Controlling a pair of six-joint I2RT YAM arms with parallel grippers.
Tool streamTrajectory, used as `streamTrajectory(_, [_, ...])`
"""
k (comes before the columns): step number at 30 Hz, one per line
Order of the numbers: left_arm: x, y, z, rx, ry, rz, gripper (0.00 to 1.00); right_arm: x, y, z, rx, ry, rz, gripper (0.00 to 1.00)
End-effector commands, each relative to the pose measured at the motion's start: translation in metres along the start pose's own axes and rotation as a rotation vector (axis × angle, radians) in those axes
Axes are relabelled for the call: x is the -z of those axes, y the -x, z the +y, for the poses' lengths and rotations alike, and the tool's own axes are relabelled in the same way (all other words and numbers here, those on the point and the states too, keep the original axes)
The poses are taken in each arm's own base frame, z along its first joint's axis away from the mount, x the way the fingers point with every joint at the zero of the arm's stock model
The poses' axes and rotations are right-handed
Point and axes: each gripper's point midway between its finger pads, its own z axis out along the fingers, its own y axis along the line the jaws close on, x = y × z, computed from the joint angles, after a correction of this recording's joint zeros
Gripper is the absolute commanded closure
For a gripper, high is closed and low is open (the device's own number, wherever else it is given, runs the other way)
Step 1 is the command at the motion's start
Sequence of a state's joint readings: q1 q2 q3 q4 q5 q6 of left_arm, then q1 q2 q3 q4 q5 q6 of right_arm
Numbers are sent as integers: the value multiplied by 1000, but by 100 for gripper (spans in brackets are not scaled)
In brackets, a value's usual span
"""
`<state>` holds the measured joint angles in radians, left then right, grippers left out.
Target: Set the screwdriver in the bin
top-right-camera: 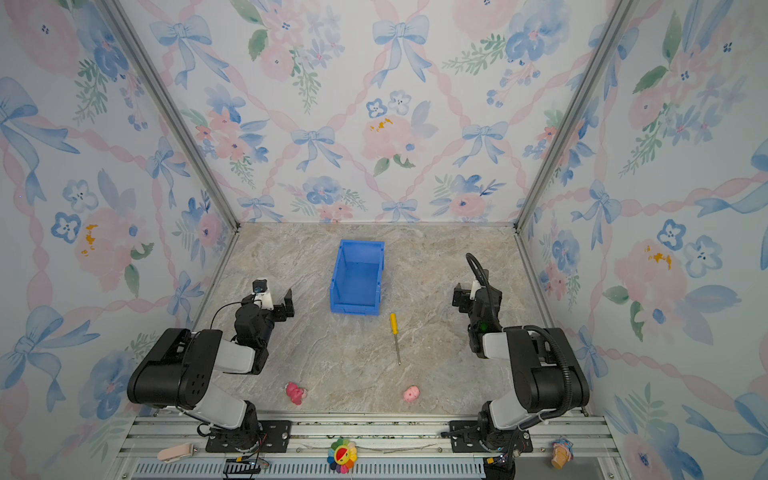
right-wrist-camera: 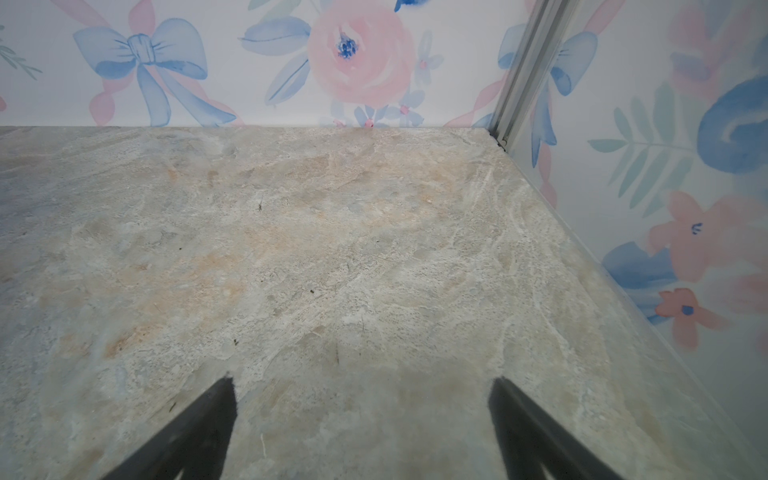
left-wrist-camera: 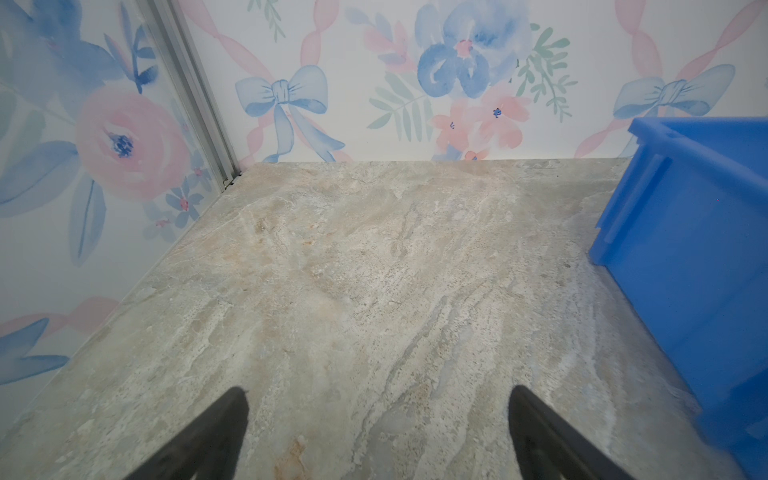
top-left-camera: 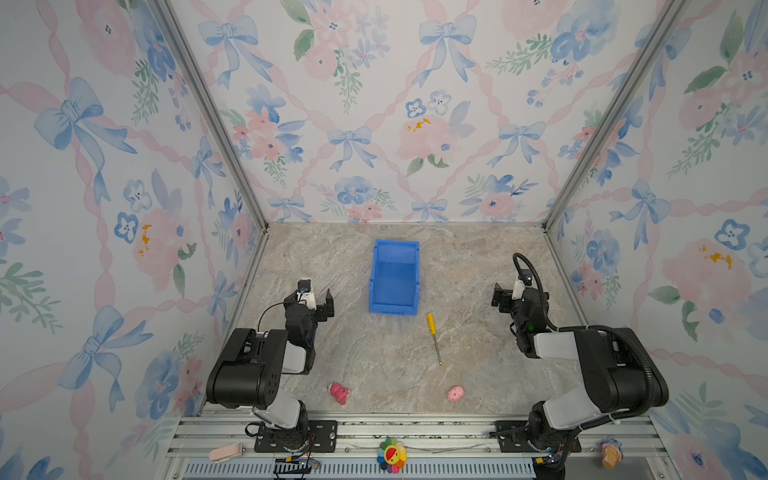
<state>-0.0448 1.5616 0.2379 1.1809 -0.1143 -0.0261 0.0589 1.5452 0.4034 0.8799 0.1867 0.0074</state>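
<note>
1. Lying flat on the counter (top-left-camera: 365, 365), the screwdriver (top-left-camera: 434, 337) rests just in front of the bin (top-left-camera: 392, 309), off its front right corner. Its yellow handle is toward the bin and its shaft tip points away. The two do not touch.
2. The bin stands upright at mid-counter, and in both top views its inside shows only blue floor.
3. The left end effector (left-wrist-camera: 378, 397) hangs over bare counter with its jaws spread wide and nothing between them. The bin's outer wall is close by.
4. The right end effector (right-wrist-camera: 362, 384) is equally wide and empty, near the right wall and well apart from the screwdriver.
5. Two pink toys (top-left-camera: 338, 392) (top-left-camera: 456, 392) lie near the front edge, clear of everything else.
6. By my reading, no part of the task is done yet: reaching, gripping, lifting, carrying over the rim and letting go all remain.
</note>
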Motion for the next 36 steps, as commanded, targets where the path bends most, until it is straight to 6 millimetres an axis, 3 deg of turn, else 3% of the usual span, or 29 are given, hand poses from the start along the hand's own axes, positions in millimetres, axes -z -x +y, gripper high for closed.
streamTrajectory(1, [-2, 6, 0, -2, -5, -19, 2, 1, 0, 0, -11, 4, -10, 3])
streamTrajectory(10, [3, 12, 5, 10, 18, -38, 2, 5, 4, -1, -3, -23, -23, 3])
streamTrajectory(21, [18, 25, 17, 45, 68, -75, 2, 31, 15, 1, 20, -26, -124, 3])
streamTrajectory(32, [19, 24, 22, 72, 89, 17, 2, 39, 37, 12, 58, 8, 6, 3])
streamTrajectory(36, [18, 18, 31, 66, 145, 142, 2, 41, 45, 10, 9, -13, 115, 3])
